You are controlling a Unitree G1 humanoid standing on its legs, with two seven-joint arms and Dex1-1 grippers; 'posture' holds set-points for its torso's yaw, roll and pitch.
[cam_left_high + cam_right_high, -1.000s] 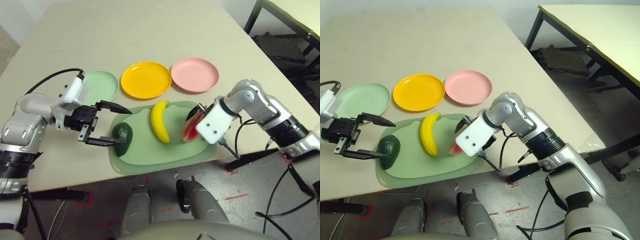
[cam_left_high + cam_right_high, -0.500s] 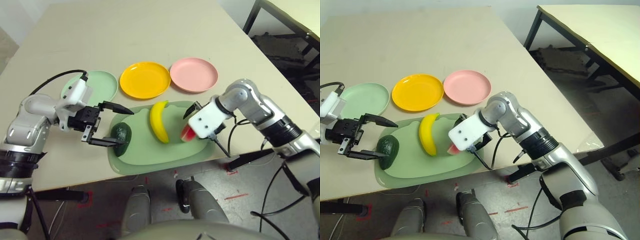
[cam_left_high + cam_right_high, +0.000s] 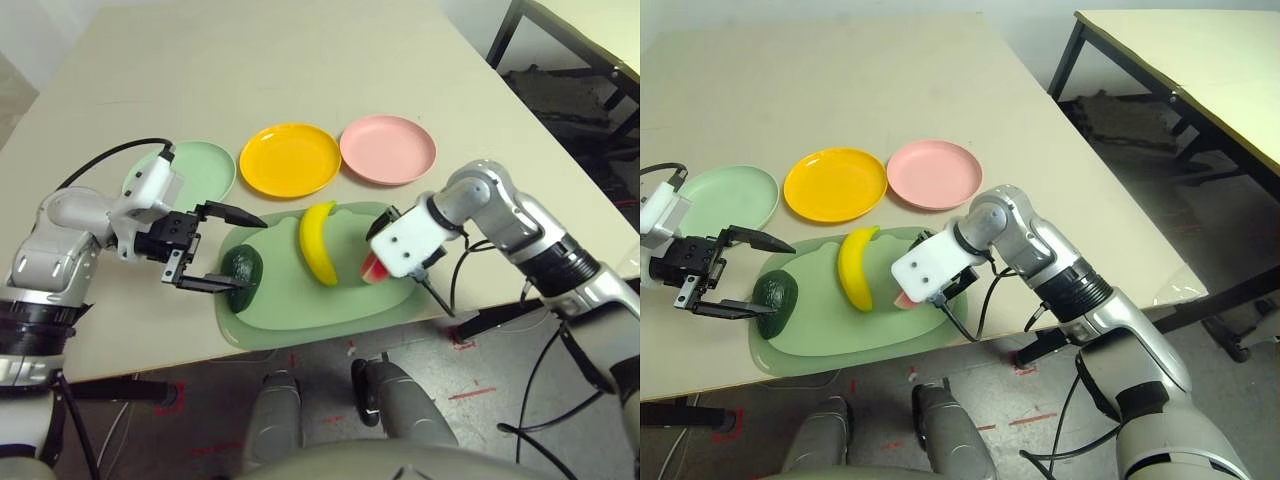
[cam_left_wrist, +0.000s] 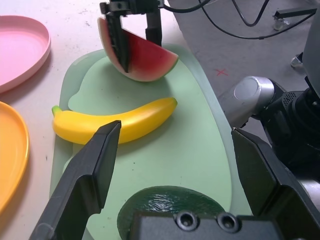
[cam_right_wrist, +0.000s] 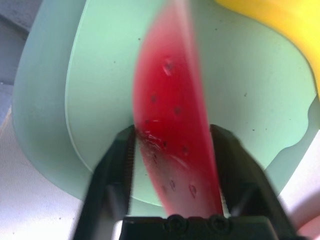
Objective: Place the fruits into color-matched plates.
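Left claw (image 3: 214, 250) held low and level, fingers spread wide apart, pointing inward across the desk from a bent silver forearm. Right claw (image 5: 172, 165) angled down from a flexed wrist, both fingers (image 5: 112, 165) pressed against the flanks of the watermelon wedge (image 5: 172, 125), elbow out to the right.
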